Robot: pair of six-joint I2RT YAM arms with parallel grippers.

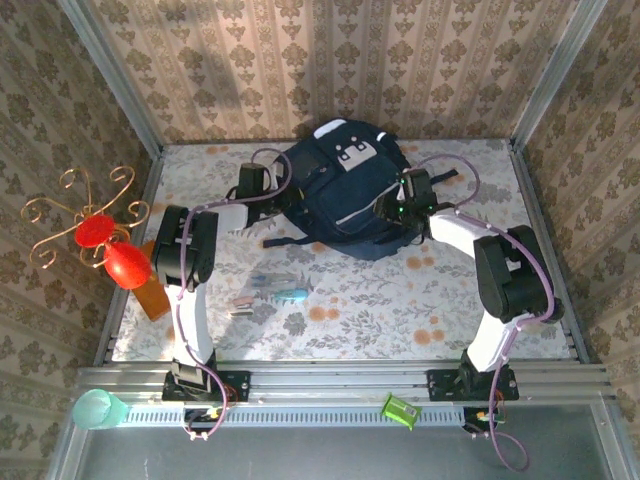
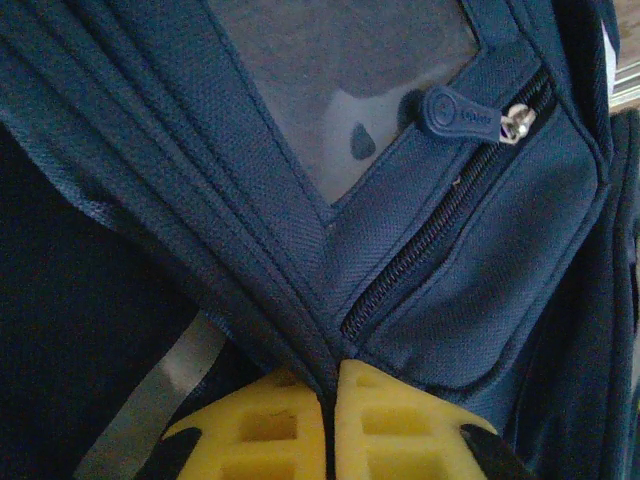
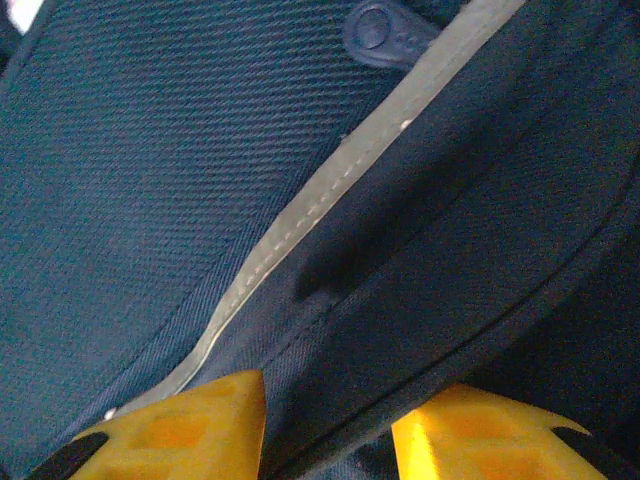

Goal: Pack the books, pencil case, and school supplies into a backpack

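Cloth, dark navy with a fine woven grain, is what I have hold of. My left fingers [image 2: 330,400], blocky yellow with square hollows, are pressed together on a ridged seam of the backpack [image 1: 345,190], at its left flank. Just above that pinch a coiled zip runs up to a rounded, rubbery pull [image 2: 460,112], beside a smooth greyish panel [image 2: 340,70].

My right fingers [image 1: 393,212] sit at the bag's right side, partly apart. A thick dark fold lies between them and a pale grey piping strip [image 3: 330,190] runs alongside. Whether they pinch the fold I cannot tell.

The backpack lies bulky and rounded toward the far end of the tabletop [image 1: 430,310], which wears a pale cloth printed with orange flowers. Nearer me on that cloth lie the school supplies [image 1: 270,292], a teal-handled tool and some thin sticks. An orange-brown slab [image 1: 152,298] sits at the left edge, by a red ornament [image 1: 105,245] on curled wire. Walls papered in beige damask close in three sides, edged with metal rails.
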